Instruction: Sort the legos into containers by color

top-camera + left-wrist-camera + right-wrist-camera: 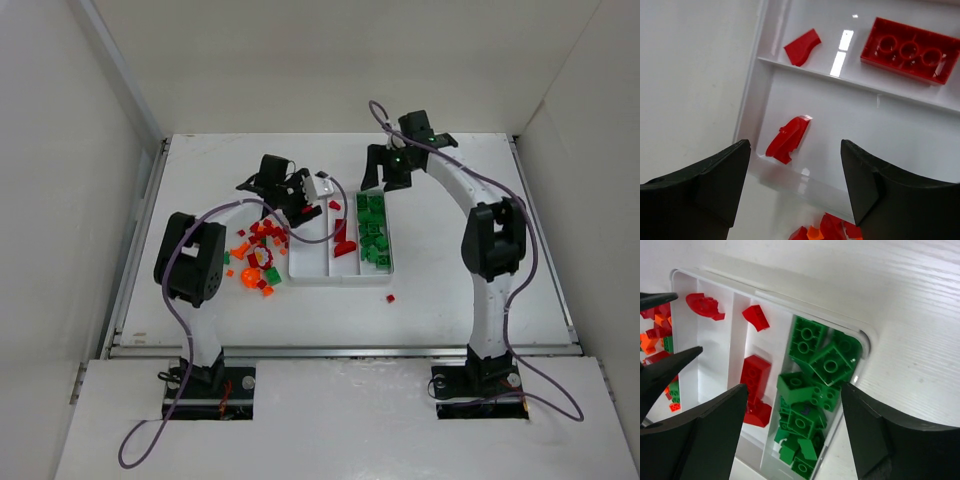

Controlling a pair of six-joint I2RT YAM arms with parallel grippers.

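From above, the white tray (300, 277) lies on the table (450, 290) between both arms. Green legos (374, 236) fill its right compartment and red legos (345, 240) sit in the middle one. A loose heap of red, orange and green pieces (257, 258) lies just left of the tray, and one stray red piece (390, 298) rests near its near right corner. The left gripper (298, 208) hangs over the tray's far left corner, the right gripper (385, 180) over its far right end. At the left wrist, the left gripper (795, 185) gapes wide and holds nothing, above a red sloped piece (788, 140) in the outer compartment. At the right wrist, the right gripper (792, 435) is likewise spread and empty over the green bricks.
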